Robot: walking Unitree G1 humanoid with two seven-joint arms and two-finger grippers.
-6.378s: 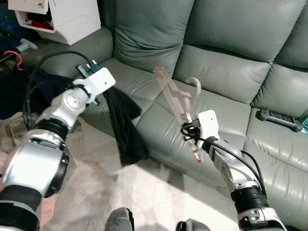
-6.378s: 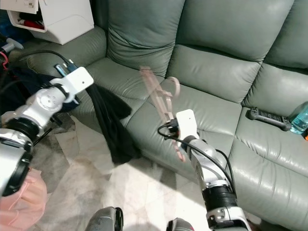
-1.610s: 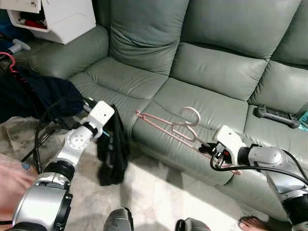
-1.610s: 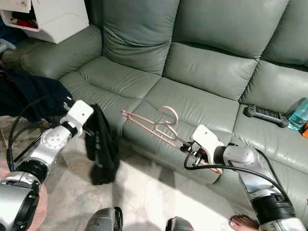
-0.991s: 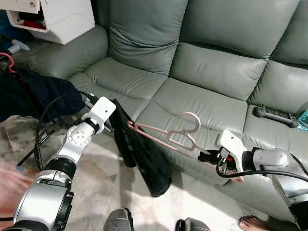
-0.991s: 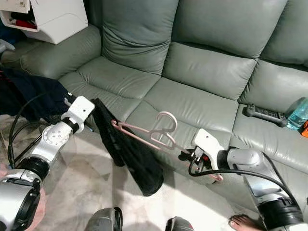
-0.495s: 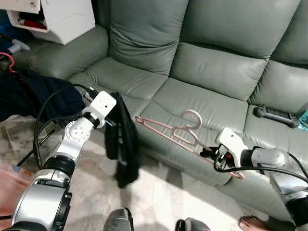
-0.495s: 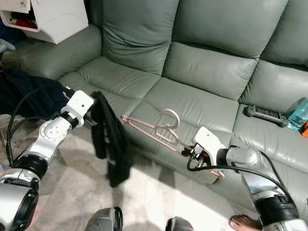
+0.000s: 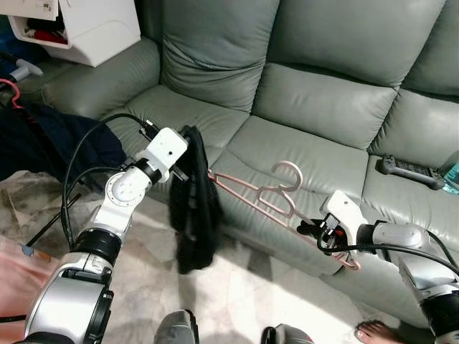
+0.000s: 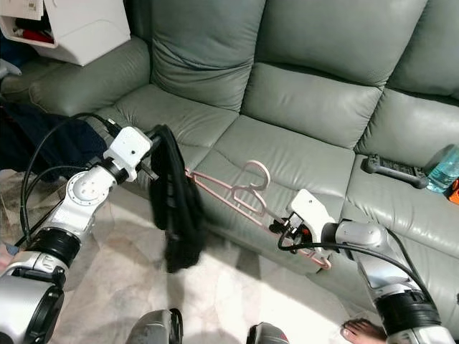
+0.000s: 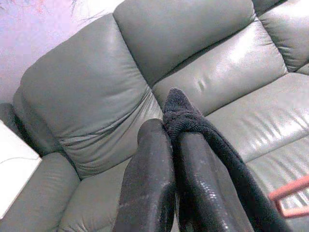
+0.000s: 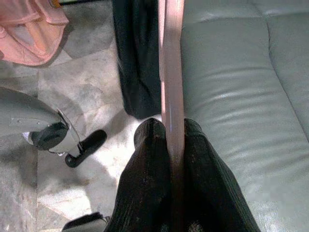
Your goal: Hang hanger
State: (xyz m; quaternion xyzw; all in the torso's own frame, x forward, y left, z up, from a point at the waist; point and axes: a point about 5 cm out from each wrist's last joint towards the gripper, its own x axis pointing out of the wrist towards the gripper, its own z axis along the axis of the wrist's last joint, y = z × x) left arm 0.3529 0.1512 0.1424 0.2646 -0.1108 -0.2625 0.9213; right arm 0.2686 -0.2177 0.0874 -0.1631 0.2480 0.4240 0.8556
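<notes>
A pink plastic hanger (image 9: 262,195) lies level above the sofa's front edge, hook up. My right gripper (image 9: 308,229) is shut on its right end; in the right wrist view the fingers (image 12: 145,183) clamp the pink bar (image 12: 172,72). My left gripper (image 9: 186,136) is shut on the top of a black garment (image 9: 193,211), which hangs down in front of the sofa. The left wrist view has the cloth (image 11: 186,116) pinched between the fingers (image 11: 147,183). The hanger's left tip meets the garment just below my left gripper.
The grey leather sofa (image 9: 315,93) spans the view. A black remote (image 9: 410,172) and a bottle (image 10: 445,168) lie at its right. Dark clothes (image 9: 50,136) and a white box (image 9: 86,29) sit at left, pink cloth (image 9: 18,269) lower left. A person's bare foot (image 9: 374,333) stands lower right.
My left gripper has carried the black garment to the right, so the hanger's left tip now reaches it. The right gripper has moved sideways, and the hanger has swung from a steep tilt to level.
</notes>
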